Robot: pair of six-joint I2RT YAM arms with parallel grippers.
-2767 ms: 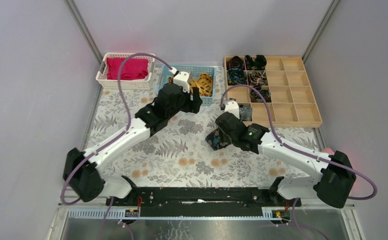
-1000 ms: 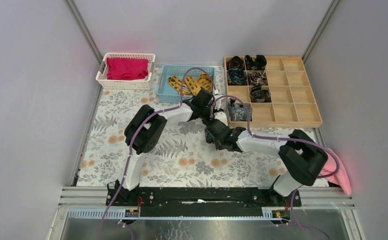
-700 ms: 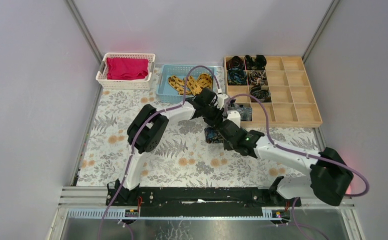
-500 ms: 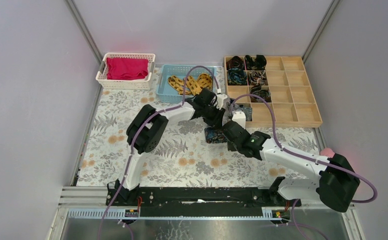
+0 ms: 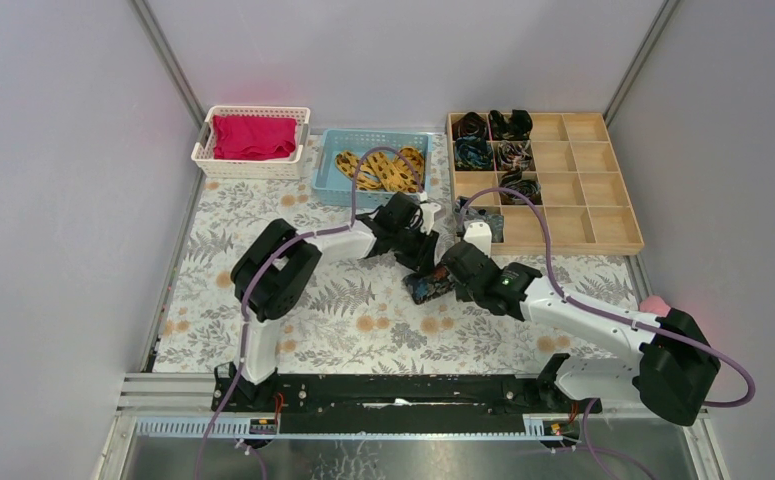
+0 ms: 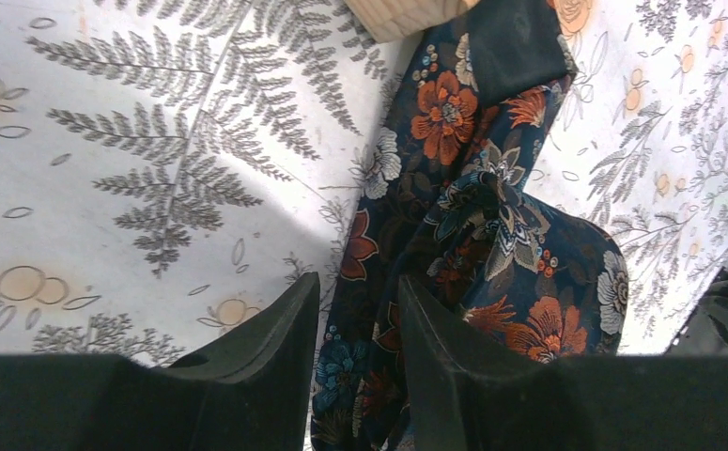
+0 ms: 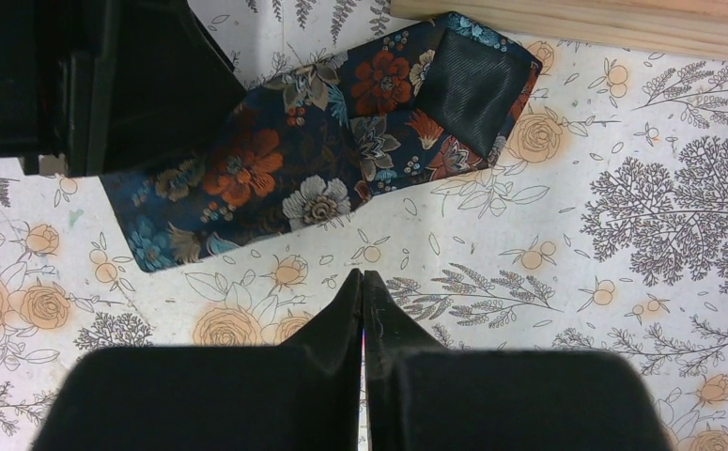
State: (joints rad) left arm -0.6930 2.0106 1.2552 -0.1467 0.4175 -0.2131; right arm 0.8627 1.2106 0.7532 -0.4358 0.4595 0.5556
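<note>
Tie: a dark blue tie (image 5: 431, 288) with orange and pale flowers lies loosely folded on the bench (image 5: 263, 290), between my two hands and near the front left corner of the wooden tray (image 5: 563, 215).

Tie's ends: the end toward the tray is turned over and shows black lining. The other end runs under my left hand.

Left hand: my left hand (image 6: 358, 282) is down on the tie. Its fingers (image 6: 285, 348) stand narrow, with the flowered cloth under them but not yet gripped. In the right wrist view its black body covers the tie's left end.

Right hand: my right hand (image 7: 362, 277) hovers just beside the tie's near edge, with its fingers pressed together and nothing between them. Below them is bare printed bench, and the tie lies apart from the tips.

Arms: both reach to the middle of the bench and meet over the tie, the left from the left side and the right from the right.

Wooden tray: it sits at the far right, divided into square compartments. Dark rolled ties (image 5: 473, 152) fill several compartments on its left side, and the right columns show bare wood.

Blue basket: the blue basket (image 5: 333, 185) stands at the far middle, just behind my left arm, and holds yellow patterned ties (image 5: 383, 172).

White basket: the white basket (image 5: 203, 150) stands at the far left beside the blue one, with a red cloth (image 5: 253, 137) folded inside.
</note>
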